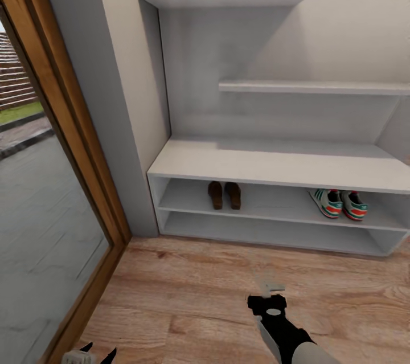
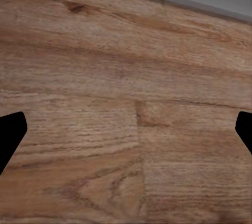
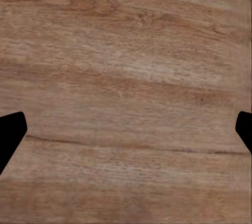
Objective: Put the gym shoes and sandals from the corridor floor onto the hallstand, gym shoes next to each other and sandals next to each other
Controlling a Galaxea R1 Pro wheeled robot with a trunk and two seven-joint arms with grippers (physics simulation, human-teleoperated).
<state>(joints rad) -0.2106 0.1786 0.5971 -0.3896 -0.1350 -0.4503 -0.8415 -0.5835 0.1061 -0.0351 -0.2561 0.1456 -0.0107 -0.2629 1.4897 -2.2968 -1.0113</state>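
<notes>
Nearest the head camera: left gripper [image 1: 94, 351] at the bottom edge, two dark fingertips apart, nothing between them. Right gripper [image 1: 272, 286] a little farther forward, on a black wrist and pale forearm, pointed down toward the corridor floor [image 1: 188, 301]; fingers pale and blurred against the planks from this angle.

Left wrist view: black fingertips at either edge of the frame, jaws spread wide around bare wood planks [image 2: 126, 119], a strip of grey along the far edge. Right wrist view: same spread, black fingertips at both edges, wood grain [image 3: 126, 103] between, nothing gripped.

Beyond the floor, against the wall: pale grey hallstand [image 1: 273, 162] with a broad bench top, two open shelf levels beneath, and stepped grey wall shelves above. On the upper of the two open levels, toward the left end: two sandals [image 1: 224, 195], dark brown, side by side, just beside each other, toes pointing inward to the back. On the same level, toward the right end: two gym shoes [image 1: 340, 203], white with green stripes and red-orange patches, side by side and close together. Sandals and gym shoes well apart along the shelf. Lower shelf level bare grey.

At the left of the head view: wood-framed glass door [image 1: 68, 170], with paving and a slatted fence outside.
</notes>
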